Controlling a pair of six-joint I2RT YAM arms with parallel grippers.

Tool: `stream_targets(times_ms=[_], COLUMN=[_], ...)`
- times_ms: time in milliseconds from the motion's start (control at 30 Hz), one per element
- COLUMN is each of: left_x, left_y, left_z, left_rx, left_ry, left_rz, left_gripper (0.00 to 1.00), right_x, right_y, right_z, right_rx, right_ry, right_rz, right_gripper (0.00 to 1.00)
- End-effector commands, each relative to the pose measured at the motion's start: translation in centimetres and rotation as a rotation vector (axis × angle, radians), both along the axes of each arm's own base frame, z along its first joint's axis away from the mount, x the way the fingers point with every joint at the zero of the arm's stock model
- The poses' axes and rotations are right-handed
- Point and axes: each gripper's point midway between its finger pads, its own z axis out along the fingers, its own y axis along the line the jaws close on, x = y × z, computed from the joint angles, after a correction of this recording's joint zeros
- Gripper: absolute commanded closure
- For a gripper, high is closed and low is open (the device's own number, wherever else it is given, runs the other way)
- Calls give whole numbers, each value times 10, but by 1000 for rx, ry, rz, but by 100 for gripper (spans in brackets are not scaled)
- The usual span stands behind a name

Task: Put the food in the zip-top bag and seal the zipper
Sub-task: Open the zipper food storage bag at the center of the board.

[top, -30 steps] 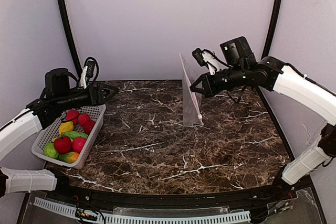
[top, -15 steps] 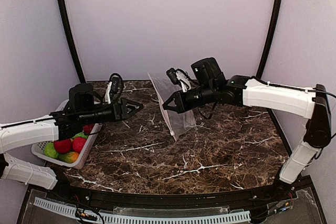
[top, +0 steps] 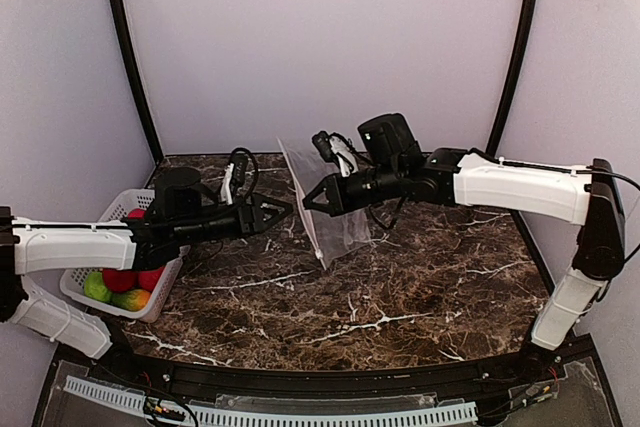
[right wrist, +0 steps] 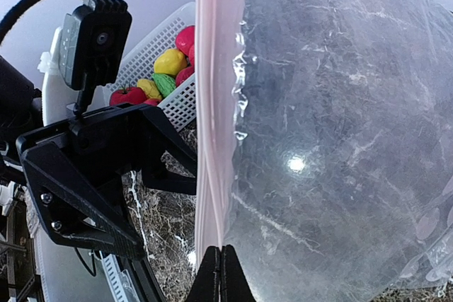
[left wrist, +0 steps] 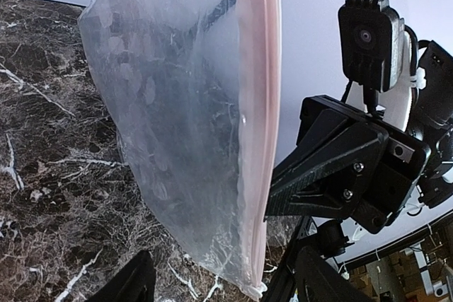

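Observation:
The zip-top bag (top: 328,217) hangs upright above the table's middle, clear and empty, with its pink zipper (left wrist: 259,104) running down the edge that faces the left arm. My right gripper (right wrist: 221,274) is shut on that pink strip (right wrist: 215,104). My left gripper (top: 283,209) is open just left of the bag. In its wrist view the two fingers (left wrist: 134,284) stand to either side of the zipper's lower end and the white slider (left wrist: 255,290). The food (top: 122,277), red, green and yellow toy fruits, lies in the white basket (top: 112,209).
The basket stands at the table's left edge, partly under the left arm. Dark marble tabletop (top: 400,287) spreads below and to the right of the bag. Curved black frame posts (top: 128,57) rise at both back corners.
The right arm has swung left and carried the bag from the back right to the middle. The left arm has stretched right from over the basket until its fingers reach the bag's zipper edge.

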Motion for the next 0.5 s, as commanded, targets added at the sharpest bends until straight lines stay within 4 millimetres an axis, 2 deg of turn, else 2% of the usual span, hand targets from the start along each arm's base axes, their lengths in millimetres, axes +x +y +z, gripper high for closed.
stream_targets(times_ms=[0,233,467], left_x=[6,17,21], left_y=[-9,-16,-22], left_z=[20,18,16], left_rx=[-33,-3,1], left_ry=[-52,-59,-58], left_rz=[-5,-1,-8], left_gripper=[34,45,47], right_x=[-3,-4,-5], right_y=[8,10,11], right_z=[2,3,0], right_rx=[26,29,24], right_ry=[-3,-2,2], right_rz=[19,23,28], right_gripper=[100,100,100])
